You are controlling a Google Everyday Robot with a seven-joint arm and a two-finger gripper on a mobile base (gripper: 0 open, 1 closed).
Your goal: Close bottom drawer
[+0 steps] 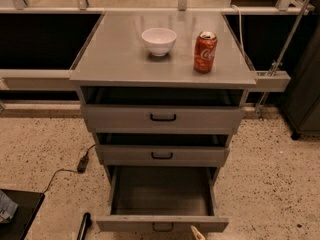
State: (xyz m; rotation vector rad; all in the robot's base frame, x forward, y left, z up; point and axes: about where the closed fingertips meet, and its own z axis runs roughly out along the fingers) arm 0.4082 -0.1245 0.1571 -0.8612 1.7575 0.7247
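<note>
Since the bottom drawer point(162, 194) stands pulled far out at the foot of the cabinet point(100, 64), with its empty box open to view and its front panel point(125, 223) at the lower edge of the picture, you have a long push ahead. Your gripper point(196, 233) shows only as a pale tip just right of the small black handle point(162, 227), close to the panel. You cannot tell whether it is spread or pressed together. Judge the drawer as stiff sheet metal, light because it is empty, and likely to run easily on its slides. You need no grasp: press flat on the panel near the handle, centred, so it does not skew. Push gently, since a hard stop could jolt the bowl point(159, 40) and soda can point(205, 51) on top.
</note>
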